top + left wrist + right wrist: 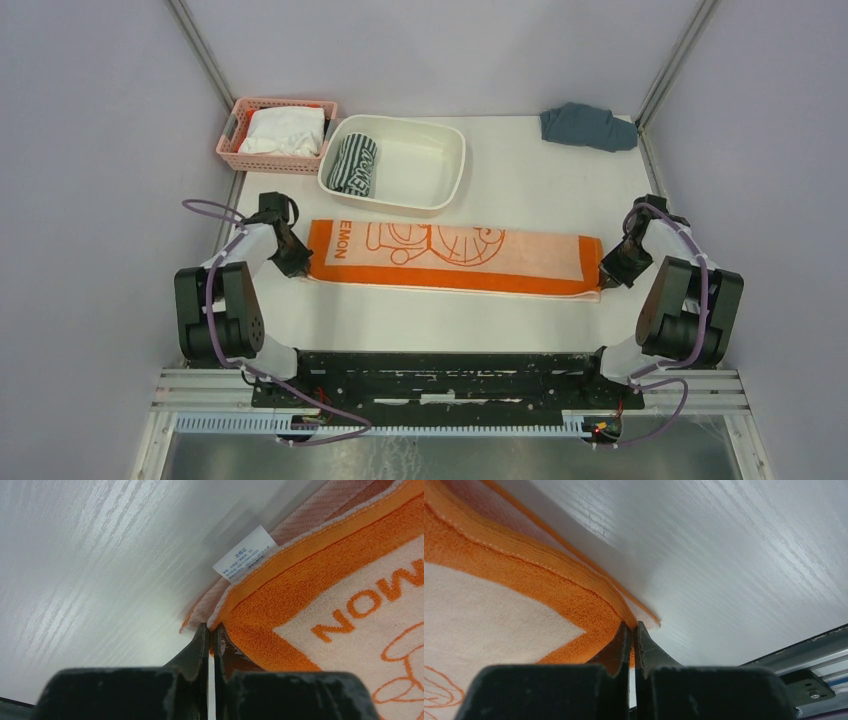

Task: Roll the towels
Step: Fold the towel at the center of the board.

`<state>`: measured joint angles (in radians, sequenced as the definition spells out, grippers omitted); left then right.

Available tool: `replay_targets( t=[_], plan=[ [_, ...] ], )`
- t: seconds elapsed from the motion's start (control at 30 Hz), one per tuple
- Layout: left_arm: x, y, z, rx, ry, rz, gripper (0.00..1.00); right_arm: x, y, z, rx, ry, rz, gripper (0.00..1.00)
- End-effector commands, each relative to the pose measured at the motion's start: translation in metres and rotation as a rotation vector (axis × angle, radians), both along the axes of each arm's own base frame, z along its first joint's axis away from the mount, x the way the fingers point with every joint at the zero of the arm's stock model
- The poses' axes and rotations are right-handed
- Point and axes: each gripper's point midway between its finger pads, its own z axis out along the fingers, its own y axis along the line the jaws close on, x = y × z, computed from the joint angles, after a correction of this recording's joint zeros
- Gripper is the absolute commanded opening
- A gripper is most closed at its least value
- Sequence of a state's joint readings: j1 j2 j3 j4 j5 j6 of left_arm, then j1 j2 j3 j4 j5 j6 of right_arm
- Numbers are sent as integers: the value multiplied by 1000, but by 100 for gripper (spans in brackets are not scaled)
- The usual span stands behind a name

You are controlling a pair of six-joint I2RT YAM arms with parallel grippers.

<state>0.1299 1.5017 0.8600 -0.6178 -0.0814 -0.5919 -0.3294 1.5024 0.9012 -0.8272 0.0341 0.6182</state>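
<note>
Top external, centre of frame: orange towel [455,258] folded into a long strip, flat on the table [540,180], stretched from left to right, with the under layer peeping out along the lower edge. Striped towel [354,165] already rolled and resting in the white tub [440,190] just above, so judged about half done. At the strip's lower left corner, left gripper [296,262] clenched; in the left wrist view, tips closed right on the corner layers, just below the white label [245,554]. At the lower right corner, right gripper [610,272] clenched likewise, tips pinching the doubled corner. Probably the end of the fold, with the roll itself not yet begun. To do it well: let go only with both layers even and flat, then take one short end by its two corners, turn it over tightly and roll straight along the strip, side edges in line, to avoid a cone shape. Best to press lightly and finish with the loose end underneath. Further out, upper left: pink basket [228,150] with white cloth [283,130]; upper right: blue-grey cloth [588,126].
</note>
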Motion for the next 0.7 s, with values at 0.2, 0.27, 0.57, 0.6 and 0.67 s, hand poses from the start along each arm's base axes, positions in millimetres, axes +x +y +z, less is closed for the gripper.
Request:
replay_targets(
  t=[0.2, 0.27, 0.57, 0.6, 0.67],
  plan=[
    [3, 20, 8, 94, -9, -3, 8, 0, -16, -2, -73, 19, 15, 16],
    [3, 18, 11, 88, -12, -3, 14, -2, -17, 0, -80, 26, 17, 21],
    [6, 15, 44, 80, -90, -7, 39, -1, -15, 33, -92, -43, 33, 38],
    [6, 16, 50, 87, -98, -8, 42, -1, -17, 40, -105, -62, 34, 40],
    [7, 19, 62, 106, -122, -8, 46, 1, -16, 52, -116, -99, 36, 45]
  ],
)
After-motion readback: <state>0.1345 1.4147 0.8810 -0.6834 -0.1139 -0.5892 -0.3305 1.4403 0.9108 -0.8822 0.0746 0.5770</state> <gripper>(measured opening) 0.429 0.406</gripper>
